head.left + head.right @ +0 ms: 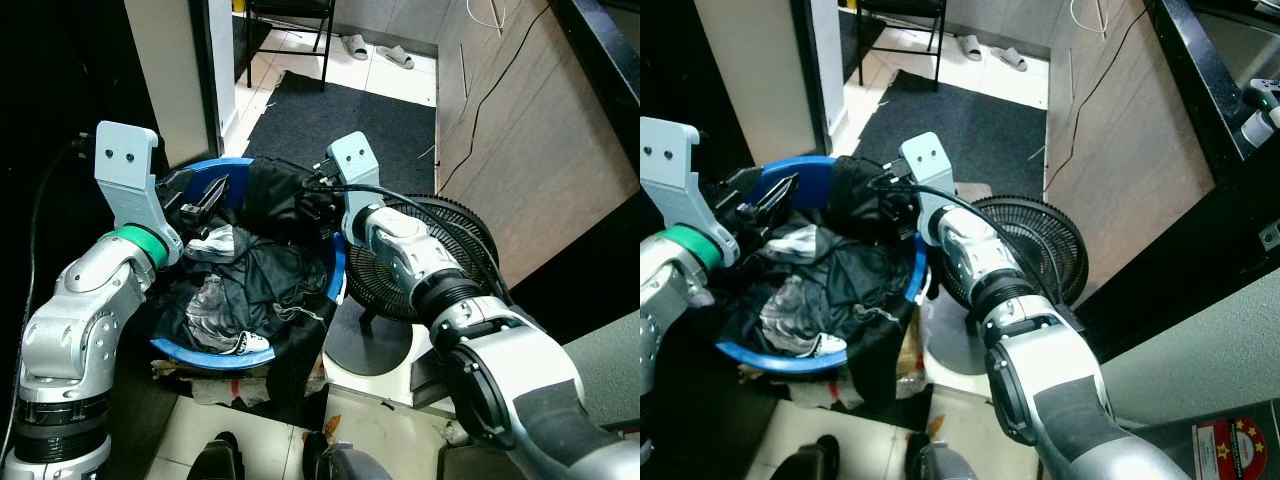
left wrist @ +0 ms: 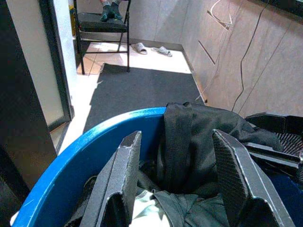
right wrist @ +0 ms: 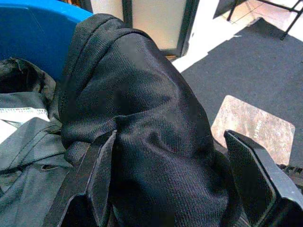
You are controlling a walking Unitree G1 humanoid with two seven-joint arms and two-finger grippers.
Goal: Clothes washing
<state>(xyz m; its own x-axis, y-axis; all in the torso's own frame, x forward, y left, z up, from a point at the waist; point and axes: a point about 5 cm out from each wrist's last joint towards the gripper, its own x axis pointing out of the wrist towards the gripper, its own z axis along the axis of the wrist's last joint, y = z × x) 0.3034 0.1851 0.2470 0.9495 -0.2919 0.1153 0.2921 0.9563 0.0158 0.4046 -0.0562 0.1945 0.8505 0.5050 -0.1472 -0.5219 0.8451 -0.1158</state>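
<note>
- Our right end effector (image 3: 165,189) sits at the far rim of the basin (image 1: 215,165), its two fingers spread wide either side of a hump of black cloth (image 3: 142,123), not clenched on it.
- Our left end effector (image 2: 177,184) hovers at the basin's far-left rim, also released, fingers parted over the pile with nothing between them.
- The black cloth is draped over the basin's far rim, part inside and part hanging outside; beneath it in the basin lies a tangle of dark and pale clothes (image 1: 225,290).
- We judge the clothes soft, light and limp: they will sag, stretch and drag neighbours along when lifted, and the knit looks slightly slick.
- The best hold, we think, is the raised fold of the black cloth on the rim, pinched through a doubled thickness, not a single edge.
- The basin is rigid plastic; its rim would take a firm two-sided grip if we carry the whole load.
- Beside the basin on the floor stands a fan (image 1: 440,250); trailing cloth could snag its grille.
</note>
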